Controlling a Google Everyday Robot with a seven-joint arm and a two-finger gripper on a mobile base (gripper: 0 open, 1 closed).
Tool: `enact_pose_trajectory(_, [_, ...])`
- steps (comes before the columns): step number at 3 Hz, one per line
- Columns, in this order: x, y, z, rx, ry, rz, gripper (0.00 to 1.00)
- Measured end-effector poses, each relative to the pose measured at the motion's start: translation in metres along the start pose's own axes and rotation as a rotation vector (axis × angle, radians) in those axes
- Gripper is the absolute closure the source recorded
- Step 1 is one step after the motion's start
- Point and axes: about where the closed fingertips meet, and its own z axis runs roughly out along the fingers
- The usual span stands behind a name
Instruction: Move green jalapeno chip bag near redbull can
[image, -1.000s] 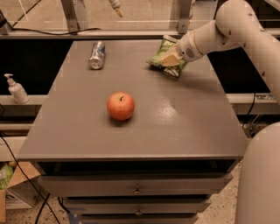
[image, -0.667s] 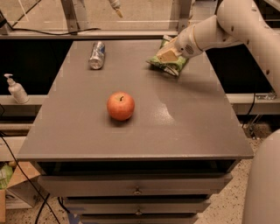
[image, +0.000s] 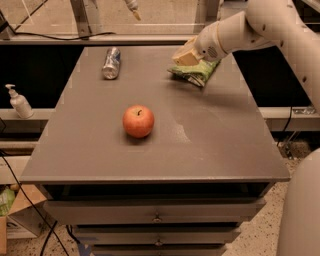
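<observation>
The green jalapeno chip bag (image: 199, 73) lies on the grey table (image: 210, 135) at the back right. My gripper (image: 185, 57) sits right at the bag's upper left end, low over it, and covers part of it. I cannot tell if it touches the bag. The redbull can (image: 111, 62) lies on its side at the back left of the table, well left of the bag and gripper.
A red apple (image: 138, 121) stands near the table's middle, in front of the can and bag. A white pump bottle (image: 19, 101) stands on a lower shelf at the left. Drawers run below the table's front edge. A rail and glass panel line the back.
My gripper has moved left and a little up, from the bag's right end over to its left end. The bag, can and apple have stayed in place.
</observation>
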Motion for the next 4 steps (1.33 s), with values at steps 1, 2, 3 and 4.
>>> enact_pose_trajectory(1, [0.002, -0.001, 0.013, -0.014, 0.003, 0.007, 0.12])
enact_pose_trajectory(2, [0.003, 0.0, 0.026, -0.026, 0.016, 0.004, 0.0])
enact_pose_trajectory(3, [0.011, 0.001, 0.038, -0.04, 0.055, 0.0, 0.0])
enact_pose_trajectory(4, [0.028, -0.005, 0.041, -0.026, 0.098, 0.034, 0.0])
